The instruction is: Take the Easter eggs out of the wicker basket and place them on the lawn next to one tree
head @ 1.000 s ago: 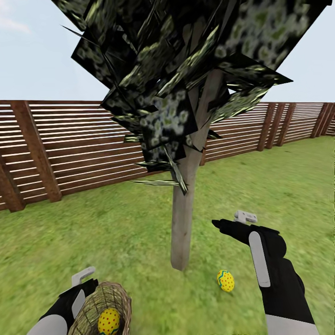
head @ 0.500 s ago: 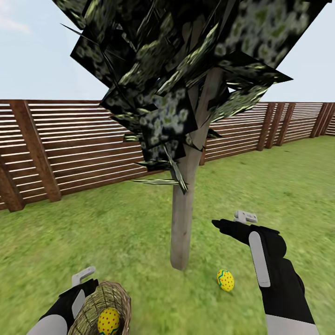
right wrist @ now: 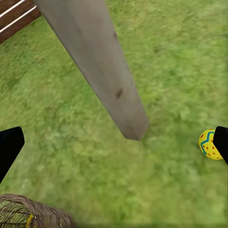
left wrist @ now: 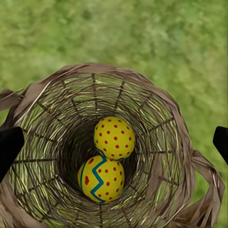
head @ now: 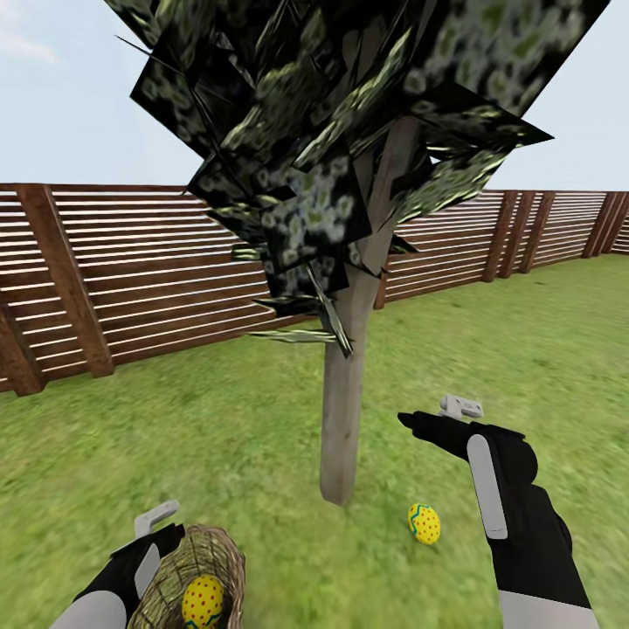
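Note:
The wicker basket [left wrist: 180, 142] stands on the lawn [head: 218, 437] at the lower left of the head view, where it shows as basket [head: 196, 568]. Two Easter eggs lie in it: a red-dotted egg [left wrist: 114, 137] and a zigzag-banded egg [left wrist: 100, 178]. My left gripper [left wrist: 114, 142] hovers open above the basket's mouth, its fingers [left wrist: 9, 149] spread wide. The third egg [head: 424, 524] rests on the grass just right of the tree's trunk [head: 342, 419]. My right gripper [head: 428, 412] hangs open and empty above the grass beside the trunk [right wrist: 104, 71], with the egg [right wrist: 209, 144] near one fingertip.
A brown slatted fence [head: 131, 279] runs behind the tree and bounds the garden. The tree's dark speckled foliage [head: 332, 131] hangs low over the trunk. Open grass stretches to the right [head: 542, 349] and in front of the trunk.
The head view has tilted a touch, so the foliage sits slightly higher. Arms, eggs and basket stay as they were.

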Available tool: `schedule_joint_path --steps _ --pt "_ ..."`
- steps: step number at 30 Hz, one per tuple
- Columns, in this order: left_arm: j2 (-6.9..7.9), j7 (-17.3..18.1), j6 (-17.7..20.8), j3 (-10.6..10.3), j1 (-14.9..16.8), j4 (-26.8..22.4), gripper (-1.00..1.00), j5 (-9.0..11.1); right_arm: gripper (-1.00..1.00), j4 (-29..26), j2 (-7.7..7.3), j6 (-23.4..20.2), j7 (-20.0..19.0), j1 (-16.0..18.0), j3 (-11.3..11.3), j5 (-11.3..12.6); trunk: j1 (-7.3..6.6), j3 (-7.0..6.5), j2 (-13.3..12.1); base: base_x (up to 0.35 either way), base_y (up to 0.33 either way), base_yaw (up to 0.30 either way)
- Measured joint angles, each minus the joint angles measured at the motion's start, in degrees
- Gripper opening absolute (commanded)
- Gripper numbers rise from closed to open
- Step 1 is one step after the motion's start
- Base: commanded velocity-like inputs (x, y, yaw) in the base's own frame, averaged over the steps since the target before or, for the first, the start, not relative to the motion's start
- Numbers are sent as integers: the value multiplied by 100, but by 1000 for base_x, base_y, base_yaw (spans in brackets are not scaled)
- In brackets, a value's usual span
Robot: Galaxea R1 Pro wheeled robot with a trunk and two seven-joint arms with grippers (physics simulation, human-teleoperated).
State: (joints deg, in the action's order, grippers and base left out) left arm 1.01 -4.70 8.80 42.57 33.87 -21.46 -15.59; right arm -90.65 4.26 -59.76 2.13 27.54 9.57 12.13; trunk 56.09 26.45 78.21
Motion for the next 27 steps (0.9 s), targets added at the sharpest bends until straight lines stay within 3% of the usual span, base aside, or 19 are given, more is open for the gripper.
schedule_joint_path --steps 24,27 --pt "0 0 -3 0 0 0 100 -1 100 -1 0 0 -3 0 38 -4 527 431 963 0 0 0" --pt "0 0 -1 0 0 0 100 0 100 -1 0 0 -5 0 141 -1 593 485 1083 0 0 0"
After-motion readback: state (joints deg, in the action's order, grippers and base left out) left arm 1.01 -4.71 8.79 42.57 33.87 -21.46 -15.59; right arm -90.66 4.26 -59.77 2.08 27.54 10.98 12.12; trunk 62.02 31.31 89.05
